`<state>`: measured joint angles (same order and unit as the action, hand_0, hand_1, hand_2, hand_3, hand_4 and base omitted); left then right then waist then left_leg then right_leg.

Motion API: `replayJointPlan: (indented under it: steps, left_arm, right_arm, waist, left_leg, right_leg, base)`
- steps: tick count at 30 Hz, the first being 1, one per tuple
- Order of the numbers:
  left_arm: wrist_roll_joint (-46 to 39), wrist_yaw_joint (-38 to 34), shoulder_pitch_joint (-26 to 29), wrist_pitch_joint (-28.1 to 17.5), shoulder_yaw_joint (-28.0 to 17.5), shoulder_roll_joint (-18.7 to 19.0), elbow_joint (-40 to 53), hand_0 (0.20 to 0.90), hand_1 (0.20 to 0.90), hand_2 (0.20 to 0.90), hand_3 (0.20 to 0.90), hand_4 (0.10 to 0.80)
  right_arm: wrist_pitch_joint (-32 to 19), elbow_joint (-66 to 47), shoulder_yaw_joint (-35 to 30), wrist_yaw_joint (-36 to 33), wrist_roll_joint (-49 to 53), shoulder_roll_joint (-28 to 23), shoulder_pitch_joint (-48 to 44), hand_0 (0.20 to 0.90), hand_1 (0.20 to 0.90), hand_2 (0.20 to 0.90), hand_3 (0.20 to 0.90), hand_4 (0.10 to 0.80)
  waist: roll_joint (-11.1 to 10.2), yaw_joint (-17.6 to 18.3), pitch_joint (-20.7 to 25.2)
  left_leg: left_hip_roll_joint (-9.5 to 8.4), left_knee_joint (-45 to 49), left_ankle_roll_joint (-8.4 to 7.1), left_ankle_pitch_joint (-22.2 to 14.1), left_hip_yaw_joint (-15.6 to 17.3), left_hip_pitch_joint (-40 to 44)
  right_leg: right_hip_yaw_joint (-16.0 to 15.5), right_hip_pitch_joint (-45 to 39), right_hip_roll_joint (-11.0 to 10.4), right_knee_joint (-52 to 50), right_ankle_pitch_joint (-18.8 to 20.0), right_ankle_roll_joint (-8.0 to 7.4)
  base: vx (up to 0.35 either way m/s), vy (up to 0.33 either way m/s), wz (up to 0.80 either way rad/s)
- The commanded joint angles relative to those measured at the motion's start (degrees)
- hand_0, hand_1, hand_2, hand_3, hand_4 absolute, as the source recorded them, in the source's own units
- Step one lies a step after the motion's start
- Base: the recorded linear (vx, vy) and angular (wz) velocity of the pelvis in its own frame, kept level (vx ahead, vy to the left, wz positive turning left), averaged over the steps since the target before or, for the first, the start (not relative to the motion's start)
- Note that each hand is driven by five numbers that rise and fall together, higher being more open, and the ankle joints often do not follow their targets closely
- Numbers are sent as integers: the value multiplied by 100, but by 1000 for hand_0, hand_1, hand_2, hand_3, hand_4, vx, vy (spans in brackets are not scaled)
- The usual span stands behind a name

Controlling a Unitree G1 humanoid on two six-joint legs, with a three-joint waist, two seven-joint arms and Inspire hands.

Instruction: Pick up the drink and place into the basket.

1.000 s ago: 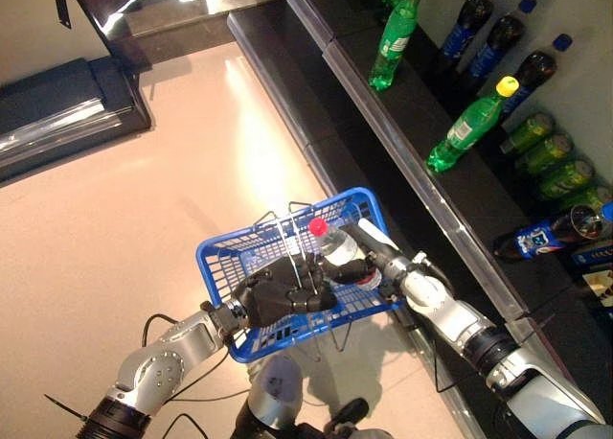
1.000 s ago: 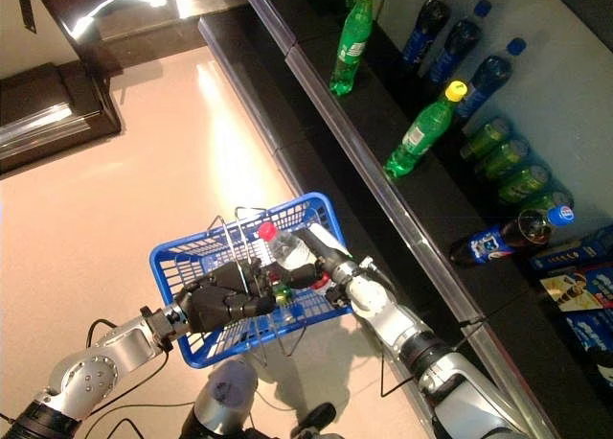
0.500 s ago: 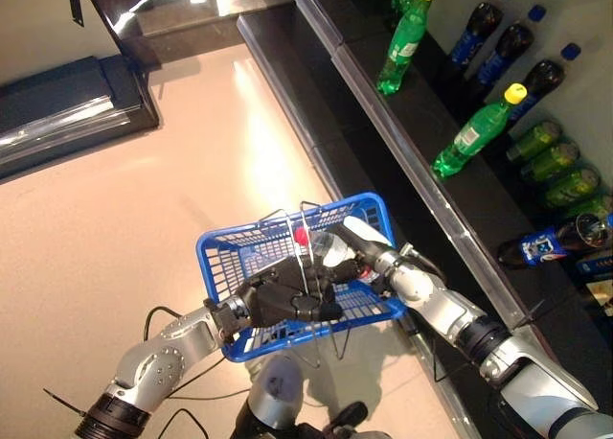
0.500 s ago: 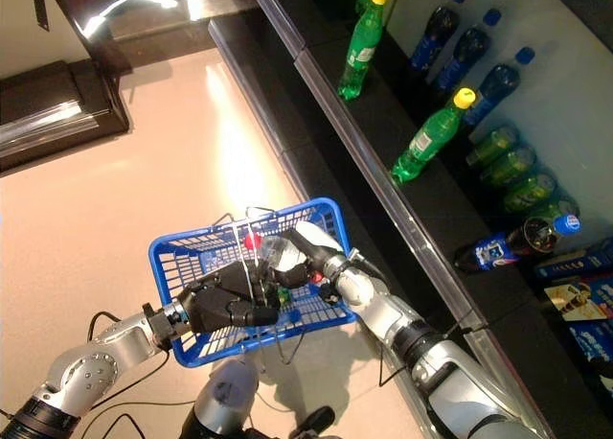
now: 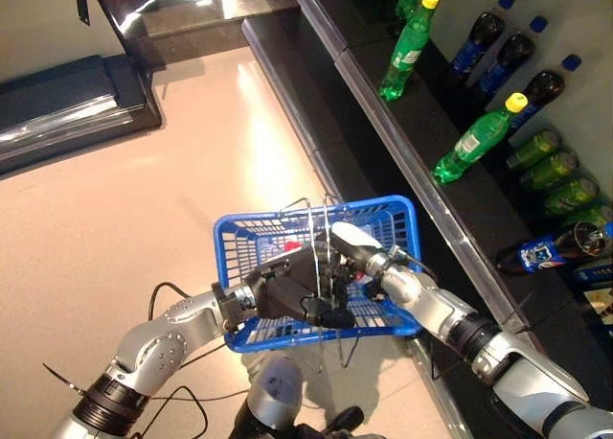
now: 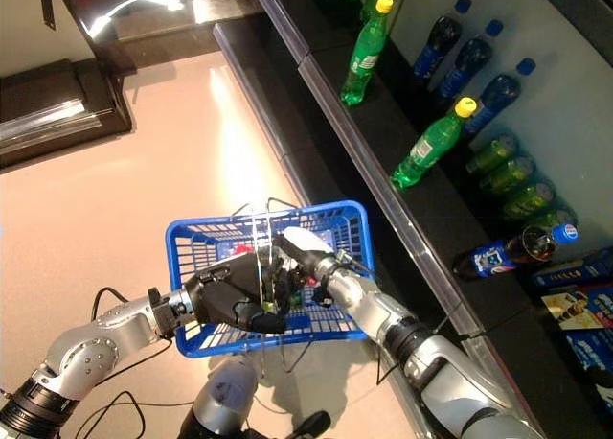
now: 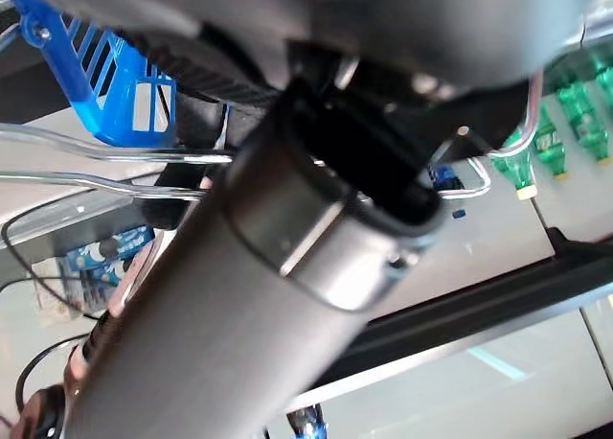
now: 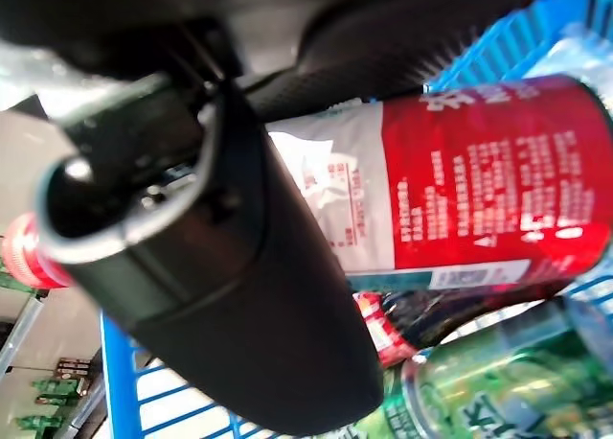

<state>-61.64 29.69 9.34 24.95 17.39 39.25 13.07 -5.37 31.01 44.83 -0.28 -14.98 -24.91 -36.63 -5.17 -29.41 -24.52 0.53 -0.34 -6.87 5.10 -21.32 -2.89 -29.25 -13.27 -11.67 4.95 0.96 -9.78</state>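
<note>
The drink, a clear bottle with a red label point(image 8: 479, 180) and a red cap point(image 8: 19, 252), lies low inside the blue basket point(image 5: 316, 209). My right hand point(image 5: 359, 247) reaches in over the basket's right rim, fingers and thumb curled round the bottle. My left hand point(image 5: 287, 290) is closed on the basket's wire handles point(image 7: 115, 156) and holds the basket up above the floor. Under the bottle in the basket lie a green can point(image 8: 479, 391) and a dark bottle with a red label point(image 8: 393, 329).
A dark shelf edge point(image 5: 402, 142) runs along the right, close to the basket. Green bottles point(image 5: 479, 137) and dark cola bottles point(image 5: 479, 36) stand on the shelf, with several green cans point(image 5: 551, 166) further back. A dark cabinet point(image 5: 67, 94) stands at the far left.
Basket and my left hand have shifted to the right, towards the shelf. The bottle, whose cap stood above the rim, has sunk down into the basket with my right hand still on it.
</note>
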Motion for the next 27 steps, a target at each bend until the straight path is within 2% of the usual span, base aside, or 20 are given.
replayJointPlan:
  steps: [1, 15, 27]
  left_arm:
    - [-909, 1407, 783, -956, 415, -1106, 1659, 300, 300, 300, 200, 100]
    - [-954, 1396, 987, -832, 505, -1226, 1697, 300, 300, 300, 200, 100]
    - [-997, 1483, 1056, -698, 571, -1323, 1699, 300, 300, 300, 200, 100]
  right_arm:
    - [-480, 267, 667, -245, -71, 481, -410, 300, 300, 300, 200, 100]
    - [-337, 781, 839, -16, -455, 922, -506, 300, 300, 300, 200, 100]
    - [75, 1454, 880, -137, -1120, 1250, -610, 300, 300, 300, 200, 100]
  waist:
    - [26, 116, 2093]
    - [1, 49, 2162]
    - [17, -56, 2201]
  left_leg:
    - [185, -466, 5, -154, -169, 423]
    - [171, -466, 8, -159, -226, 430]
    - [148, -466, 23, -136, -323, 432]
  right_leg:
    - [33, -281, 121, -59, -220, 75]
    - [17, -303, 129, -42, -221, 81]
    - [-67, -315, 127, -57, -215, 90]
  base:
    - [0, 0, 0]
    - [0, 0, 0]
    - [2, 2, 1]
